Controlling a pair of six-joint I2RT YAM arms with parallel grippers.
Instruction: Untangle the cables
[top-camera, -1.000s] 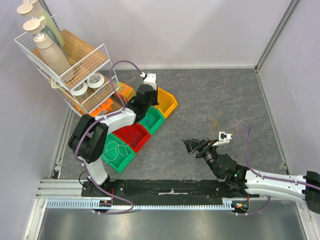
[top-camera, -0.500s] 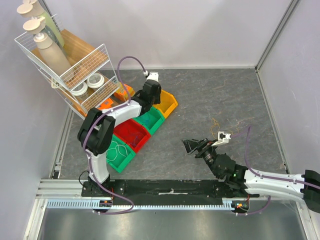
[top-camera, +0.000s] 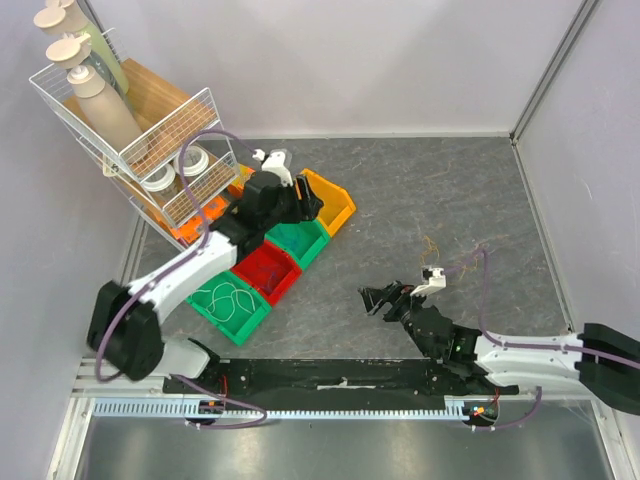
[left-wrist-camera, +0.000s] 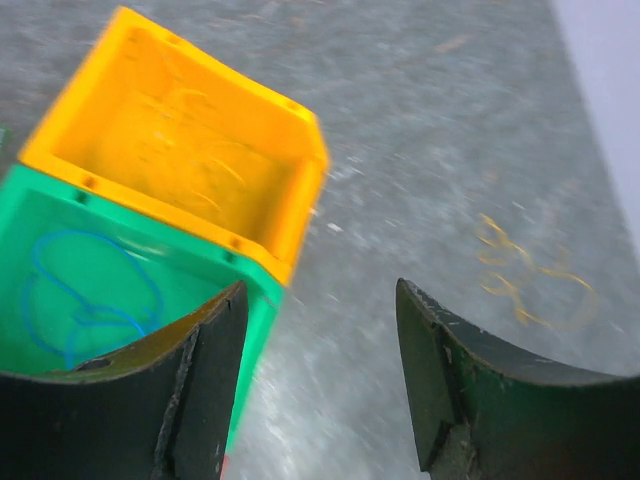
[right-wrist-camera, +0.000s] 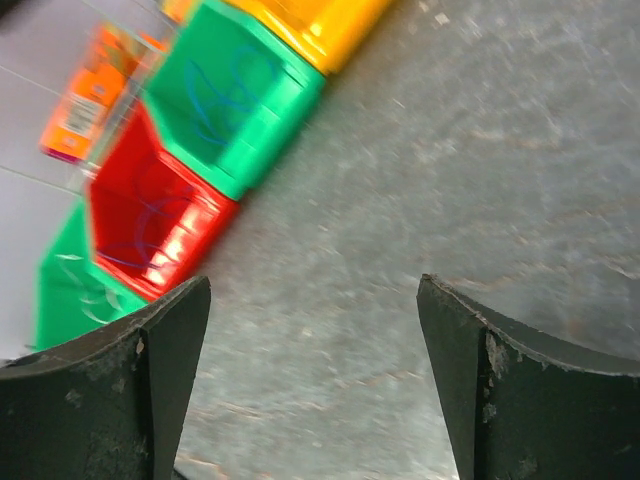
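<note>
A small tangle of thin yellow cables (top-camera: 432, 245) lies loose on the grey table right of centre; the left wrist view shows that tangle (left-wrist-camera: 530, 275) too. More yellow strands lie in the yellow bin (left-wrist-camera: 120, 110), and a blue strand (left-wrist-camera: 85, 300) rests in the green bin beside it. My left gripper (top-camera: 303, 203) hovers at the yellow bin's near corner, and its wrist view shows the gripper (left-wrist-camera: 320, 290) open and empty. My right gripper (top-camera: 378, 297) stands open and empty (right-wrist-camera: 312, 285) over bare table, left of and nearer than the loose tangle.
A diagonal row of bins runs from the yellow bin (top-camera: 338, 208) past a green bin (top-camera: 300, 240) and a red bin (top-camera: 265, 270) to another green bin (top-camera: 232, 305) with a white strand. A wire rack (top-camera: 130, 125) with bottles stands at the back left.
My left gripper has gone from shut to open, and it has risen over the yellow bin's corner as its elbow swung out left. The right gripper has sunk slightly, still open.
</note>
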